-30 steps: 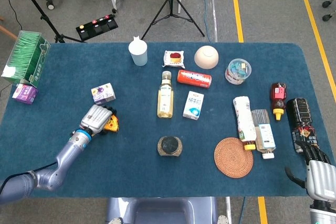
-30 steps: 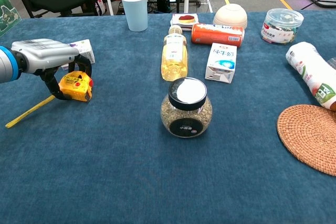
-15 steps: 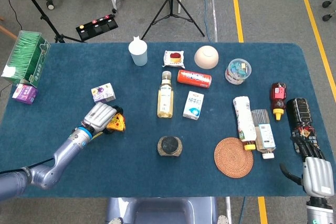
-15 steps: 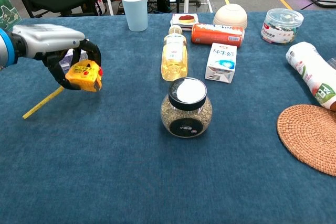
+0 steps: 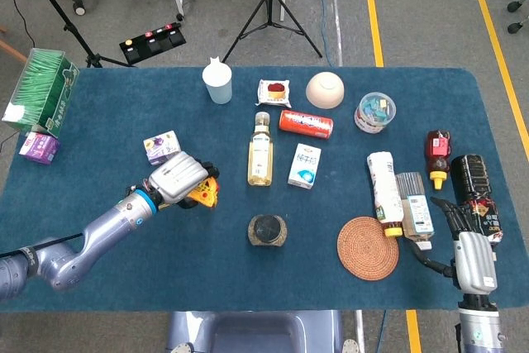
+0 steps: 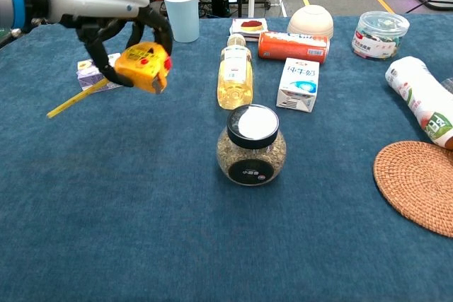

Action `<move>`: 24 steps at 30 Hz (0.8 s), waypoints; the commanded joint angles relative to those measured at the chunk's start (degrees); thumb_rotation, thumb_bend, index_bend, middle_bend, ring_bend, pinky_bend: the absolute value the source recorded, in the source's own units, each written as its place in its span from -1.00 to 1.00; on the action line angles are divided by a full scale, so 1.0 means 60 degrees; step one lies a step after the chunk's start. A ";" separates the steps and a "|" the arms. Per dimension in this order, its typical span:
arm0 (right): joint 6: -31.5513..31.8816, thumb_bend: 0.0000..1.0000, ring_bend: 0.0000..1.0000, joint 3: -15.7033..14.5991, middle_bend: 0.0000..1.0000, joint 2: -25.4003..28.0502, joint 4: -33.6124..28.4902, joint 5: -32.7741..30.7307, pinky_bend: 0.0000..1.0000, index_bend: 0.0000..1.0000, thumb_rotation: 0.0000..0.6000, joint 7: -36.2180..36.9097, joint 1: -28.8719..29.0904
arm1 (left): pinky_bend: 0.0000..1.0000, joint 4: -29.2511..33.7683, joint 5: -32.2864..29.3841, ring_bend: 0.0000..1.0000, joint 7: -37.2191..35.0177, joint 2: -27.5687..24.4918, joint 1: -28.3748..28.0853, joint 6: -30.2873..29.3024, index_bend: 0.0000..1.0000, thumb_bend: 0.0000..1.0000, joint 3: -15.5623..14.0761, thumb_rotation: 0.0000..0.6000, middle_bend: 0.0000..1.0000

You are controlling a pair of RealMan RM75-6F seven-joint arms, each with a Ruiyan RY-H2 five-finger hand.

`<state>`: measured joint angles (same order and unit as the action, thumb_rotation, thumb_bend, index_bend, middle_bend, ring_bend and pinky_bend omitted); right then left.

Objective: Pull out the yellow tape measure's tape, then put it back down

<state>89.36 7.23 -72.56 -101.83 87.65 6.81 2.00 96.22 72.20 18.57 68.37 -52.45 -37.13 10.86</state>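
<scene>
Blue felt-covered table (image 6: 141,245): left hand (image 6: 106,5) grips yellow tape measure (image 6: 144,67) aloft, yellow tape strip (image 6: 74,99) trailing toward 8 o'clock. Right hand (image 5: 469,245) empty, fingers spread.

Five bottles (image 5: 259,150), four boxes (image 5: 304,165), two jars (image 6: 251,146), one cup (image 5: 218,83).

1. Left robot hand (image 6: 106,12) has risen off the surface and shifted toward the table centre, carrying the tape measure (image 6: 144,67); earlier the case sat on the cloth.
2. Tape (image 6: 76,97) now hangs in the air, trailing down-left from the case; earlier its tip lay on the surface.
3. Right robot hand (image 5: 467,250) has moved forward, now beside the bottles (image 5: 413,208), fingers spread.
</scene>
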 commanded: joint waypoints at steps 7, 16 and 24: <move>-0.0650 -0.44 -0.76 0.0436 -0.73 -0.0635 -0.0825 -0.0164 -0.59 -0.87 0.94 0.1476 0.0704 | 0.34 0.0147 -0.0149 -0.06 -0.0354 0.0101 -0.0853 0.0459 0.25 -0.42 0.0520 1.00 0.00; -0.1450 -0.44 -0.82 0.0845 -0.81 -0.1399 -0.1038 -0.0562 -0.64 -0.95 0.95 0.1730 0.1510 | 0.33 0.0050 -0.0687 -0.06 -0.0188 0.0127 -0.1559 0.0704 0.25 -0.42 0.0772 1.00 0.00; -0.2232 -0.44 -0.84 0.1093 -0.85 -0.2027 -0.0998 -0.0952 -0.65 -1.00 0.94 0.1639 0.2233 | 0.33 -0.0054 -0.1559 -0.06 0.0141 0.0109 -0.2116 0.0755 0.25 -0.42 0.0832 1.00 0.00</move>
<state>76.56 13.49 -84.22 -107.88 82.31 16.80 14.85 96.09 63.73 18.83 69.05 -64.46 -32.61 15.79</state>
